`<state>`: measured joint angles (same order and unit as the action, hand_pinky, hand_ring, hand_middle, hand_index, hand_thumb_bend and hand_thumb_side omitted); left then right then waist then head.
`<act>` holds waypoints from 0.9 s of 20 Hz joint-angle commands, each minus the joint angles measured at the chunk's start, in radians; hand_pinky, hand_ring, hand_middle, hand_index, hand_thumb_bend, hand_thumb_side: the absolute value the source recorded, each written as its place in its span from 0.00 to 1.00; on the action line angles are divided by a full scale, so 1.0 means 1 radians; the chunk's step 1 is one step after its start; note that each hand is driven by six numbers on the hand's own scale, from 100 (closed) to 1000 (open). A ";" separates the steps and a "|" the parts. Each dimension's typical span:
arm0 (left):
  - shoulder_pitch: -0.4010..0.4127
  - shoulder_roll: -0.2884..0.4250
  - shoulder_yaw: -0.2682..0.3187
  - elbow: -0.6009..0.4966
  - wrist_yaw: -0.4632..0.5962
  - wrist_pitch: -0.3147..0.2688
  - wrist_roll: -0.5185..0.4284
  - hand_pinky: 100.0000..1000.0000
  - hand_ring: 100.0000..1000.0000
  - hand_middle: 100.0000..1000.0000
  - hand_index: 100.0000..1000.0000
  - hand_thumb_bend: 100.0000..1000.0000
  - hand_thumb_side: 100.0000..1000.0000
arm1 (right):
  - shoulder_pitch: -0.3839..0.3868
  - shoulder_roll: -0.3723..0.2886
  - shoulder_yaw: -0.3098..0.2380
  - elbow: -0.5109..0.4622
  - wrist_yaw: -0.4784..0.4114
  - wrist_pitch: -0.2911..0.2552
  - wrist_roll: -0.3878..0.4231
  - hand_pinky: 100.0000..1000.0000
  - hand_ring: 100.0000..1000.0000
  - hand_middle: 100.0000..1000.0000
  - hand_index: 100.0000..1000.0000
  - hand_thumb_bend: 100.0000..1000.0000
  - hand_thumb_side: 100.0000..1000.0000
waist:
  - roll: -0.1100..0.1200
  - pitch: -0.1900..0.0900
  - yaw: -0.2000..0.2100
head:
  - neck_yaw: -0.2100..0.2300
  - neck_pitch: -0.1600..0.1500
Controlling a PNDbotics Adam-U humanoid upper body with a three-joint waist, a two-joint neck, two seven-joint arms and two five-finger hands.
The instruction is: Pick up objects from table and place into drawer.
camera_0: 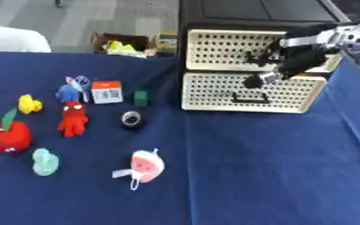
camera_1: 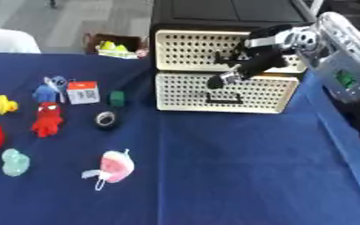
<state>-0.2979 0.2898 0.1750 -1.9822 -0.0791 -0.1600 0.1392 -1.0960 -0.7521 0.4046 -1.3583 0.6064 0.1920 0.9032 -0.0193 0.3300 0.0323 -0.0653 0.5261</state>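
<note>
A black cabinet holds two cream perforated drawers, the upper drawer [camera_0: 217,49] and the lower drawer [camera_0: 214,91], both pushed in. My right hand [camera_0: 294,59] comes in from the upper right, its fingers curled at the upper drawer's dark handle [camera_0: 253,57] and one digit hanging down over the lower drawer. On the blue table [camera_0: 252,167] to the left lie a red apple plush [camera_0: 10,137], a yellow duck [camera_0: 29,104], a blue toy [camera_0: 72,90], a white and orange cube [camera_0: 107,91], a green block [camera_0: 141,98], a red figure [camera_0: 73,119], a black ring [camera_0: 131,118], a mint toy [camera_0: 45,161] and a pink plush [camera_0: 146,165].
Behind the table's far edge stands an open box [camera_0: 121,44] with yellow things in it. The lower drawer has a dark handle [camera_0: 250,99]. My right forearm [camera_1: 336,57] fills the upper right corner.
</note>
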 commanded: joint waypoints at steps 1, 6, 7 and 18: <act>-0.009 0.013 0.004 -0.018 0.002 -0.001 -0.004 0.50 0.54 0.60 0.87 0.00 0.99 | -0.016 -0.010 0.007 0.024 0.012 -0.009 0.004 0.00 0.00 0.00 0.83 0.68 0.86 | 0.002 -0.013 0.001 | -0.005 -0.010; -0.009 0.014 0.004 -0.018 0.001 -0.001 -0.004 0.50 0.54 0.60 0.87 0.00 0.99 | -0.014 -0.009 0.014 0.033 -0.004 -0.016 0.004 0.00 0.00 0.00 0.82 0.68 0.86 | 0.002 -0.013 -0.001 | -0.004 -0.007; -0.009 0.014 0.004 -0.018 0.001 -0.001 -0.005 0.50 0.54 0.60 0.87 0.00 0.99 | -0.013 -0.010 0.014 0.030 -0.007 -0.016 0.004 0.00 0.00 0.00 0.82 0.67 0.86 | 0.002 -0.013 -0.001 | -0.003 -0.007; -0.009 0.017 0.004 -0.018 0.004 0.001 -0.006 0.50 0.54 0.60 0.87 0.00 0.98 | 0.010 -0.041 0.023 -0.039 -0.064 0.008 0.004 0.00 0.00 0.00 0.82 0.66 0.91 | 0.000 -0.019 -0.007 | -0.001 -0.003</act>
<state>-0.2979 0.2897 0.1750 -1.9822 -0.0788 -0.1593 0.1359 -1.0808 -0.7658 0.4205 -1.3771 0.5612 0.1930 0.9024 -0.0209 0.3307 0.0254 -0.0648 0.5258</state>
